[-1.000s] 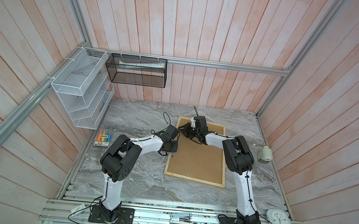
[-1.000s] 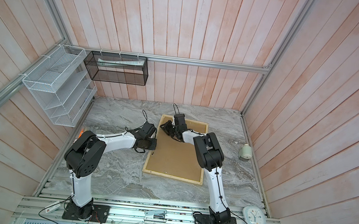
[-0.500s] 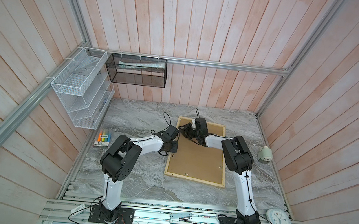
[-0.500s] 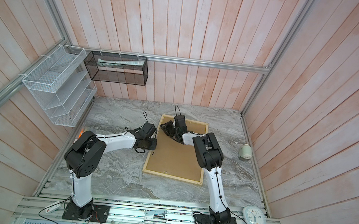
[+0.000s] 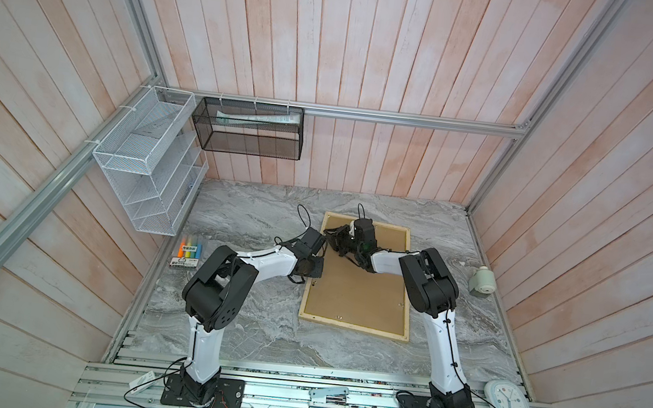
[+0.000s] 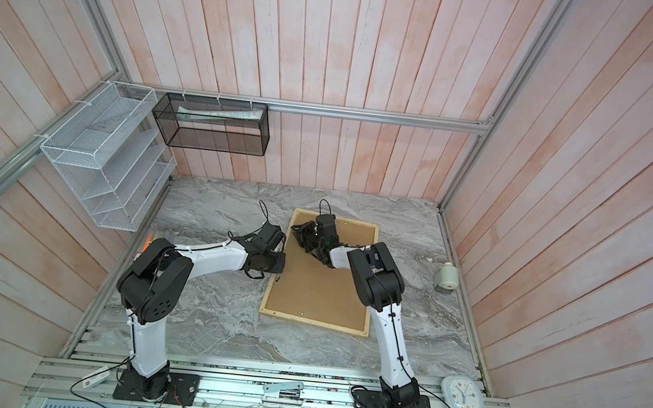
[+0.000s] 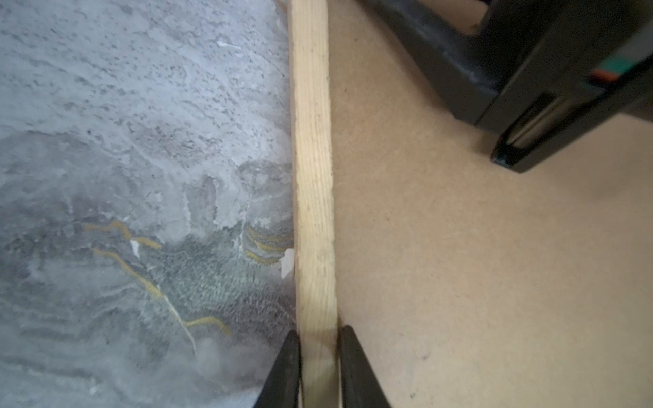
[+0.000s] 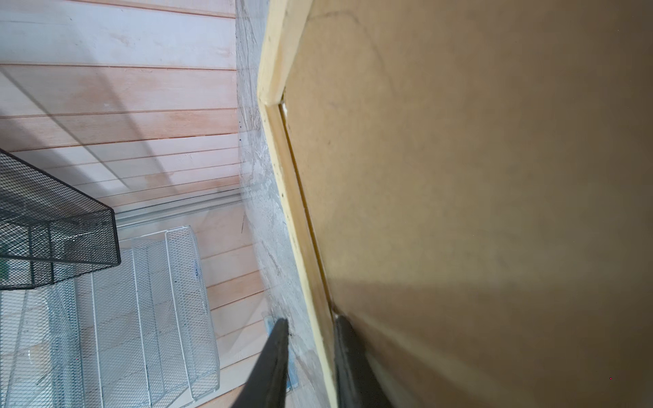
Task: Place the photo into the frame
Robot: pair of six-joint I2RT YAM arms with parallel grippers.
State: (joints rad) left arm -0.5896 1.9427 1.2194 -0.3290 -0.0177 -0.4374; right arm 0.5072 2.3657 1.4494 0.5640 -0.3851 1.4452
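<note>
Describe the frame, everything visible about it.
The frame is a large rectangle of thin pale wood strips. It lies flat, back up, on the marble table, with a brown backing board filling it. The left claw pinches its left long strip; the right claw straddles the same strip near the far corner.

We see bare tabletop [image 5: 256, 218] left of frame [image 5: 352, 327] and along near edge: free passage. Left rail crowded: left gripper [image 7: 318, 356] clamps it, right gripper [image 8: 309, 339] straddles it near far corner, slack outside. Right forearm overhangs backing board [image 5: 352, 296]. Marker pack [image 5: 186, 252] and clock [image 5: 507, 402] sit well clear of the frame.
</note>
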